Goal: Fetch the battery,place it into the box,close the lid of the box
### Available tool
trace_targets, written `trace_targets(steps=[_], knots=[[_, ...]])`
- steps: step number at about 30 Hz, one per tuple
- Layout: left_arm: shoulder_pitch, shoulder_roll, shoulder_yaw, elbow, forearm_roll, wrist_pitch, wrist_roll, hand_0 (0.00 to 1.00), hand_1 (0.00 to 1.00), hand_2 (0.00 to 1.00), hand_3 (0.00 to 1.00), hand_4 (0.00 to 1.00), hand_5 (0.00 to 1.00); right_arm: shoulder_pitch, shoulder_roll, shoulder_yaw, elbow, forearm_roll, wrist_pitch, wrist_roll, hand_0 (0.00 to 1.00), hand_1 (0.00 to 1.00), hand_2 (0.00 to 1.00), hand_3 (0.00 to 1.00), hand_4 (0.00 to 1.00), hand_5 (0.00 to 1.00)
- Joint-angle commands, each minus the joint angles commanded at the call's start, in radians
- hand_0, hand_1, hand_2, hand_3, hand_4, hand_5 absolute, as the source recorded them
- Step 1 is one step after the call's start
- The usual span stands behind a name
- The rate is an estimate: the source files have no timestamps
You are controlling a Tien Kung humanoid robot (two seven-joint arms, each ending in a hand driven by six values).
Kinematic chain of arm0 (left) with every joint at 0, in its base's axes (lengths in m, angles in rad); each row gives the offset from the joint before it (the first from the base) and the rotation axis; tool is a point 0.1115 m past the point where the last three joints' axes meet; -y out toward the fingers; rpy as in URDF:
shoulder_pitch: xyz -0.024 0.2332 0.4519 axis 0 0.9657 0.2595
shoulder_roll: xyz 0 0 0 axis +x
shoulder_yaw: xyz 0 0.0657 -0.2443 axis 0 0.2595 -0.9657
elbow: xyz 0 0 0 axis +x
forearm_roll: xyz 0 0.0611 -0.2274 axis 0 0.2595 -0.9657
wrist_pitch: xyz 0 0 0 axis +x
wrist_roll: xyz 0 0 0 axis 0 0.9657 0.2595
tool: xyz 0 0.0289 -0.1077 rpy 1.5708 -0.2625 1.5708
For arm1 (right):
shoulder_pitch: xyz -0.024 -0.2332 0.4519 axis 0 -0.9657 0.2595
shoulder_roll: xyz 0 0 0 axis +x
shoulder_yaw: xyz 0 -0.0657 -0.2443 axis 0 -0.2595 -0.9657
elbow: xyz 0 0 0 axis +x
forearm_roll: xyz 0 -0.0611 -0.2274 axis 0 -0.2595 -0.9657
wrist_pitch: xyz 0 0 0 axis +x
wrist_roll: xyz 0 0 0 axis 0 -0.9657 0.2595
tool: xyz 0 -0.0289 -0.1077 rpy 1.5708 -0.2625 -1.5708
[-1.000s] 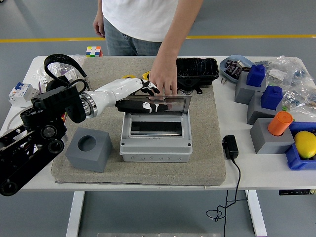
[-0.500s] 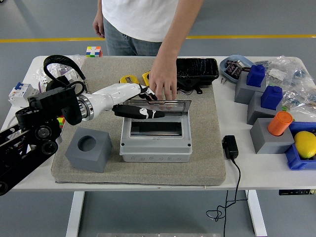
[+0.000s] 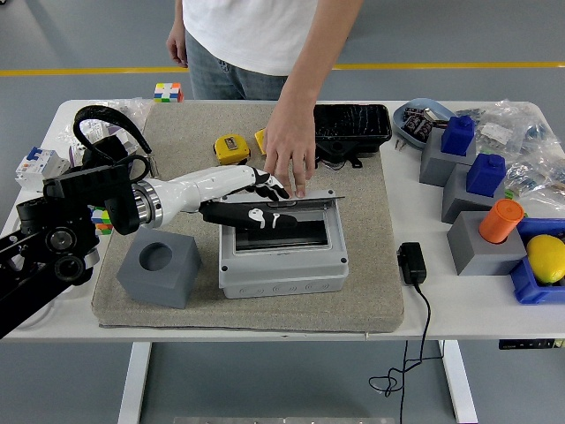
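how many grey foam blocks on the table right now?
4. One grey foam block with a round hole sits front left on the mat; three stepped grey foam blocks at right carry blue pieces and an orange cylinder. None obviously hidden.

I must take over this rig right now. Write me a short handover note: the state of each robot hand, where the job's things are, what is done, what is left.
Left robot hand: fingers apart at the raised box lid; it grasps nothing.
Right robot hand: not in view.
Person's hand: rests at the lid's far edge.
Box: on the grey mat, centre of the table. Lid stands up steeply from its hinge at the far side.
Battery: not visible; I cannot tell whether it is inside the box.
Done: lid partly swung, still open.
Left: press lid fully shut, confirm the battery is in.
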Motion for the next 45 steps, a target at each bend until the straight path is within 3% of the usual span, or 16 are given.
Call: trace_targets(steps=[8, 12, 17, 19, 23, 32, 39, 40, 45], knots=[[0.005, 0.038, 0.046, -0.01, -0.043, -0.013, -0.007, 0.799, 0.808, 0.768, 0.807, 0.998, 0.998, -0.003, 0.0, 0.004, 0.0, -0.004, 0.0, 0.0, 0.85, 0.836, 0.809, 0.843, 0.998, 0.998], [0.016, 0.058, 0.1, -0.001, -0.079, -0.033, -0.01, 0.8, 0.808, 0.769, 0.807, 0.998, 0.998, -0.005, 0.0, 0.016, 0.0, -0.011, -0.001, 0.0, 0.849, 0.835, 0.81, 0.843, 0.998, 0.998], [0.026, 0.057, 0.089, -0.01, -0.06, -0.001, -0.04, 0.801, 0.808, 0.769, 0.809, 0.998, 0.998, -0.008, -0.002, 0.019, 0.0, -0.014, -0.001, -0.002, 0.85, 0.835, 0.809, 0.843, 0.998, 0.998], [0.034, 0.044, 0.058, -0.018, -0.014, 0.046, -0.079, 0.801, 0.808, 0.769, 0.809, 0.998, 0.998, -0.008, -0.001, 0.019, 0.0, -0.016, -0.002, -0.002, 0.85, 0.835, 0.809, 0.843, 0.998, 0.998], [0.051, 0.02, 0.002, -0.021, 0.021, 0.097, -0.134, 0.801, 0.808, 0.761, 0.799, 0.998, 0.998, -0.006, 0.002, 0.013, 0.0, -0.011, -0.001, 0.0, 0.85, 0.836, 0.809, 0.843, 0.998, 0.998], [0.084, -0.031, -0.117, -0.003, 0.08, 0.169, -0.2, 0.798, 0.809, 0.76, 0.791, 0.998, 0.998, -0.003, 0.004, 0.018, 0.0, -0.016, -0.002, -0.002, 0.849, 0.835, 0.808, 0.843, 0.998, 0.998], [0.133, -0.114, -0.246, 0.036, 0.101, 0.269, -0.289, 0.795, 0.818, 0.769, 0.795, 0.998, 0.998, -0.005, 0.011, 0.021, 0.0, -0.019, -0.001, -0.001, 0.85, 0.836, 0.808, 0.843, 0.998, 0.998], [0.137, -0.123, -0.257, 0.041, 0.101, 0.278, -0.298, 0.811, 0.864, 0.81, 0.818, 0.998, 0.998, -0.005, 0.012, 0.022, 0.0, -0.02, -0.001, -0.001, 0.85, 0.836, 0.808, 0.843, 0.998, 0.998], [0.182, -0.212, -0.376, 0.098, 0.061, 0.374, -0.391, 0.811, 0.864, 0.81, 0.818, 0.998, 0.998, -0.005, 0.025, 0.041, 0.0, -0.035, -0.002, -0.001, 0.85, 0.836, 0.808, 0.843, 0.998, 0.998]])
